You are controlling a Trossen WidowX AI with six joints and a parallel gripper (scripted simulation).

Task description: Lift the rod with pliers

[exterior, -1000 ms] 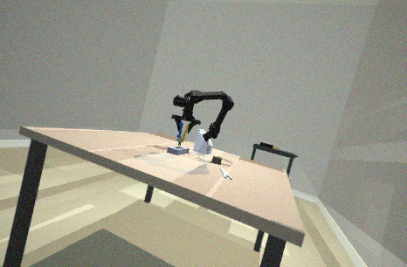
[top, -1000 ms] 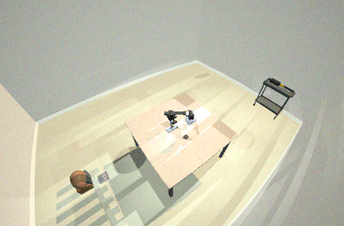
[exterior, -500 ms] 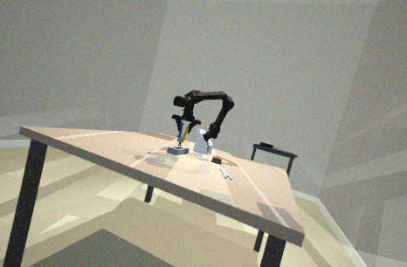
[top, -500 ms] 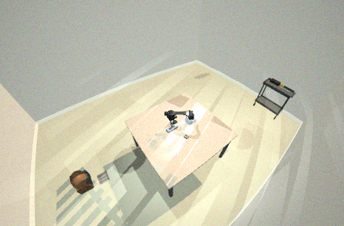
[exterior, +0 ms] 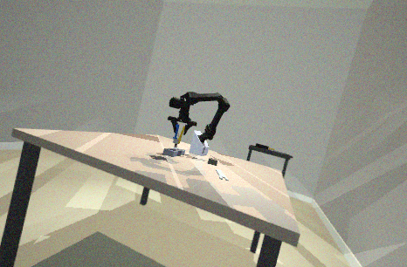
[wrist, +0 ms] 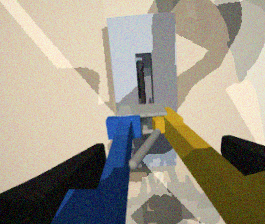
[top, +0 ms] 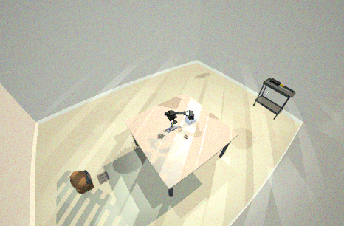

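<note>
Your arm (top: 181, 112) (exterior: 204, 97) arched over the table (top: 176, 170) (exterior: 121, 167), its gripper (top: 173, 121) (exterior: 181, 131) (wrist: 163, 147) pointing down. You had its fingers apart by the width of the locking pliers (top: 171, 125) (exterior: 176, 140) (wrist: 115, 172), clamped on their spread handles. The blue handle (exterior: 176, 131) (wrist: 117, 170) ran along one finger and the yellow handle (exterior: 182, 133) (wrist: 198, 159) along the other, with a grey link slanting between them in the wrist view.

The pliers stood roughly upright, nose down, over the grey channel block (top: 173, 129) (exterior: 174, 152) (wrist: 163, 75), which lay on the table. In your wrist view a dark bar, probably the rod (wrist: 141, 82), lay lengthwise inside the block's narrow slot. The rod was down in the channel, not lifted. You couldn't tell whether the plier jaws touched or straddled it, because the grey metal of the pliers hid that spot. The handles stood well apart, not squeezed together.

Beside the channel block, near the arm's lower end, you had a pale wedge-shaped block (top: 190, 120) (exterior: 198, 144). A small dark block (top: 186, 137) (exterior: 212, 161) sat nearer the exterior camera, and just in front of it on that side lay a flat white piece (exterior: 222, 174). Well apart from the table stood a dark trolley (top: 290, 93) (exterior: 274, 153).
</note>
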